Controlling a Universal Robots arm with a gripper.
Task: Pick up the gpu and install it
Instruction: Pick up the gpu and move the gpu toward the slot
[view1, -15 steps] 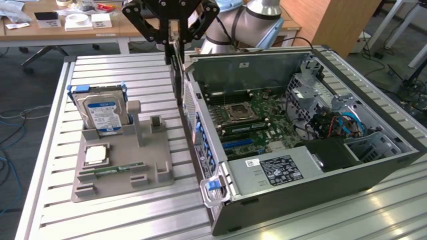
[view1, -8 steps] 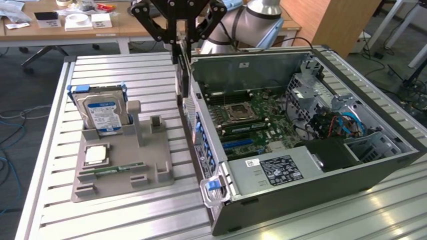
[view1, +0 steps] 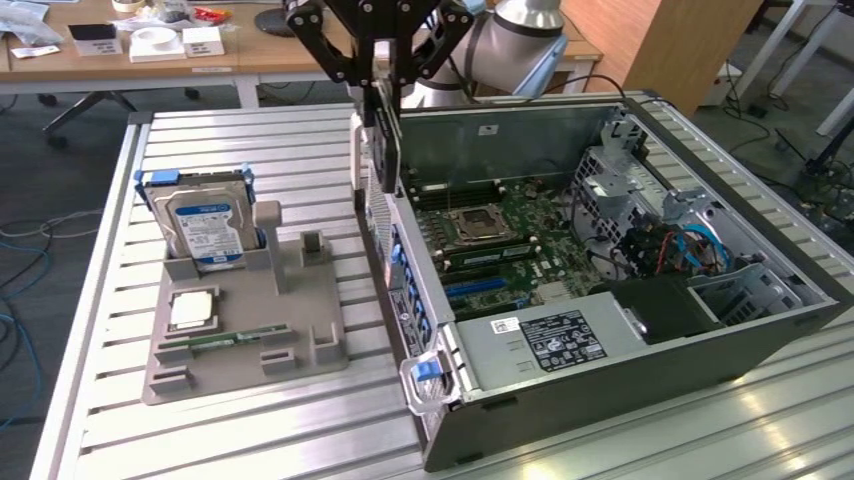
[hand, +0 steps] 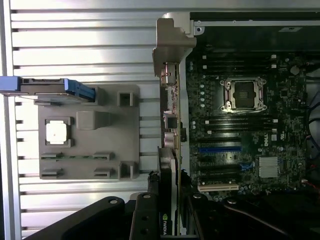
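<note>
Evidently the carrying part of the job is in hand. The pincer (view1: 378, 85) is pinching the gpu (view1: 386, 140), its jaws pressing on the card's two flat faces. The card is hanging straight below it, blade-like and edge-on. In the wrist view the gpu's silvery bracket (hand: 171, 47) is reaching away from the pincer (hand: 169, 199).

Directly under the pincer, the card is hovering over the computer case's (view1: 747, 330) left wall. Whether its lower end is touching that wall, I cannot tell. On one side of the pincer the grey fixture (view1: 240, 345) is sitting on the worktop (view1: 200, 440). It is carrying the hard drive (view1: 207, 225), which is standing upright. On the pincer's other side the motherboard (hand: 240, 125) is lying open inside the case, with its blue expansion slot (hand: 220, 148) showing.

By my judgement the pick-up is done and the install is not, since the card is not sitting in any slot. Seating it is going to call for bringing the card's edge over a slot. It must be kept parallel to that slot, with the bracket lined up to the case's wall.
</note>
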